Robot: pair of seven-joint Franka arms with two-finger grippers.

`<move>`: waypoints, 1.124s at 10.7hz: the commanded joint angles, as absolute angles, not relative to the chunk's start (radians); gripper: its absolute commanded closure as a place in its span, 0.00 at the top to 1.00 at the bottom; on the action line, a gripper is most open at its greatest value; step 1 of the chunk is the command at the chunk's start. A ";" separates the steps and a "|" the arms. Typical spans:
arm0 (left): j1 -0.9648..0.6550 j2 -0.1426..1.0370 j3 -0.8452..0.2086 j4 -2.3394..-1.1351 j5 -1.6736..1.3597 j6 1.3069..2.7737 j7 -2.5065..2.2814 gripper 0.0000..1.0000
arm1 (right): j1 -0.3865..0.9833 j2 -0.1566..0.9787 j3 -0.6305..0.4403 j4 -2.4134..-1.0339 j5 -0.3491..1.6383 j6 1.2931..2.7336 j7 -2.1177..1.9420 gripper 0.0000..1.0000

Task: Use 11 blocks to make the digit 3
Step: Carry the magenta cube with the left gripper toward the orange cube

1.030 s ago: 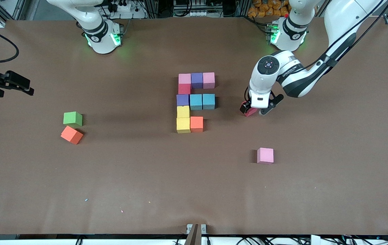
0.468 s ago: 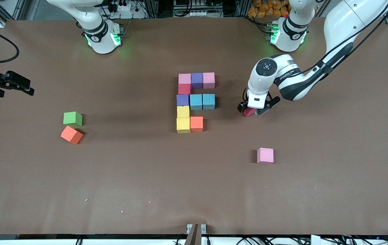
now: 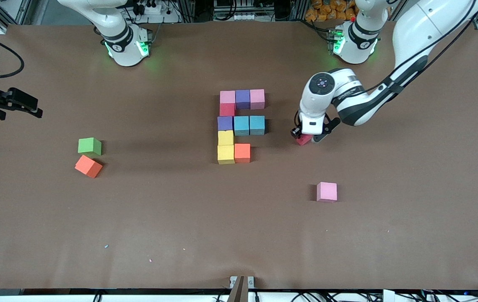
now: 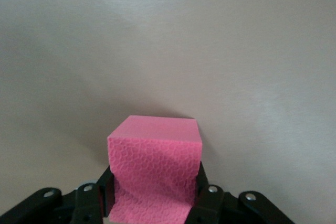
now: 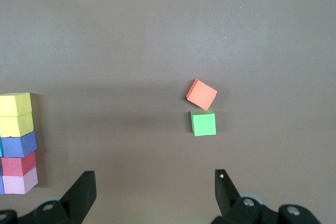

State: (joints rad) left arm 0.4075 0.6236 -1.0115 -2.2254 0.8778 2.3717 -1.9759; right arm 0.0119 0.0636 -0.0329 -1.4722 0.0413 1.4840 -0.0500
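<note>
The digit 3 [image 3: 241, 126] lies mid-table as touching blocks: a pink-purple-pink bar [image 3: 242, 98], a sky-blue bar [image 3: 249, 125], and a yellow and orange bar [image 3: 242, 152], joined by a spine. My left gripper [image 3: 306, 136] is low over the table beside the figure, toward the left arm's end, shut on a crimson block [image 4: 155, 161]. The block's sides sit between the fingers [image 4: 209, 195]. My right gripper [image 5: 155, 179] waits open and empty at the right arm's end of the table [image 3: 25, 105].
A loose pink block [image 3: 326, 191] lies nearer the front camera than the left gripper. A green cube [image 3: 89, 146] and an orange block [image 3: 88, 166] sit together toward the right arm's end, also in the right wrist view [image 5: 203, 123].
My left gripper has closed on the crimson block and shifted slightly toward the figure with it. The right arm has not moved.
</note>
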 commanded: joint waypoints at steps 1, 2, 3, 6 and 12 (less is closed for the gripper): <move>0.308 0.656 -0.942 -2.081 0.832 2.361 -2.052 0.00 | 0.011 0.071 -0.029 -1.457 0.037 1.473 -0.040 1.00; 0.298 0.661 -0.940 -2.039 0.793 2.361 -2.104 0.00 | 0.011 0.071 -0.029 -1.457 0.037 1.473 -0.040 1.00; 0.284 0.666 -0.939 -1.995 0.772 2.358 -2.164 0.00 | 0.011 0.071 -0.029 -1.457 0.037 1.473 -0.038 1.00; 0.148 0.687 -0.863 -1.837 0.646 2.323 -2.297 0.00 | 0.012 0.077 -0.029 -1.457 0.037 1.473 -0.038 1.00; -0.259 0.726 -0.531 -1.677 0.450 2.309 -2.530 0.00 | 0.014 0.077 -0.029 -1.457 0.037 1.473 -0.040 1.00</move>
State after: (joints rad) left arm -0.2380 0.7150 -0.5494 -1.7103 0.4839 2.3373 -2.5188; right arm 0.0126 0.0705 -0.0316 -1.4726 0.0413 1.4834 -0.0500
